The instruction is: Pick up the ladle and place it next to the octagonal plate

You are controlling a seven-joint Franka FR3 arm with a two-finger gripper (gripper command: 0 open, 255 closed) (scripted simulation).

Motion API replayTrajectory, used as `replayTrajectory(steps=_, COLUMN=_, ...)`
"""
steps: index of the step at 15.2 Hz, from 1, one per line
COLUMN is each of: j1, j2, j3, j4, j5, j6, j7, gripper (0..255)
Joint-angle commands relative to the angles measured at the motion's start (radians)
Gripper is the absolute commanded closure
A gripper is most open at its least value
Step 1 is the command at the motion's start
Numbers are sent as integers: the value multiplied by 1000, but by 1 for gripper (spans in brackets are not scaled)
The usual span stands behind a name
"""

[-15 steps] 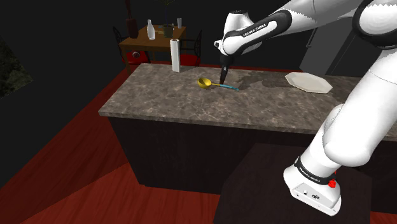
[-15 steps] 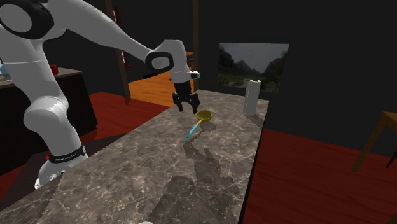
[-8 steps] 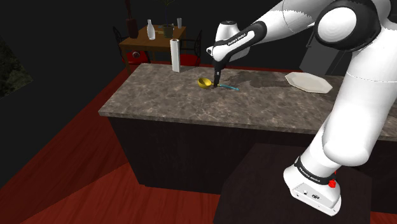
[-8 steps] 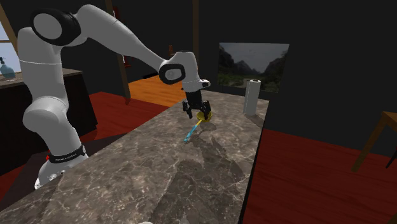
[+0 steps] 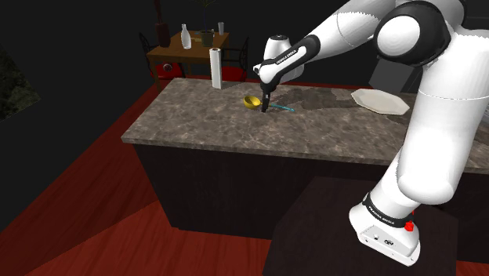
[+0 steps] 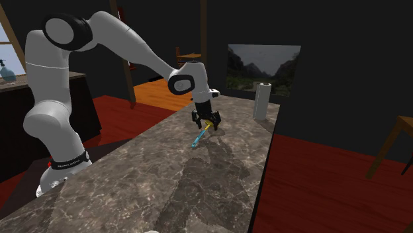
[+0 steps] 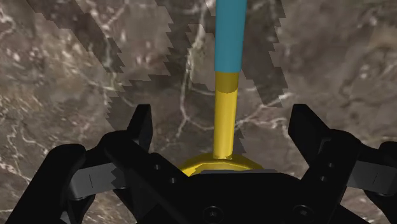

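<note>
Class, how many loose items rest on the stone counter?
3: paper towel roll at the far edge, ladle under the hand, octagonal plate toward the shoulder view's right.

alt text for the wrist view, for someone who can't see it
The open black pincer straddles a ladle lying on a dark marbled countertop, its fingers apart on either side of the yellow shaft without touching it. The shaft runs from the yellow bowl by the pincer's base out to a blue grip.

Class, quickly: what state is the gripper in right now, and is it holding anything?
Gripper: open, fingers standing apart on either side of the ladle, not touching it; holding nothing.
</note>
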Motion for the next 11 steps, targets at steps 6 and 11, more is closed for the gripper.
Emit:
replayTrajectory(steps=6, j1=0, j2=1, j3=0, j4=0, j5=1, j6=2, j7=-1, gripper=255)
replayTrajectory(steps=11, j1=-1, j2=1, j3=0, j4=1, j5=1, j6=1, j7=-1, gripper=255)
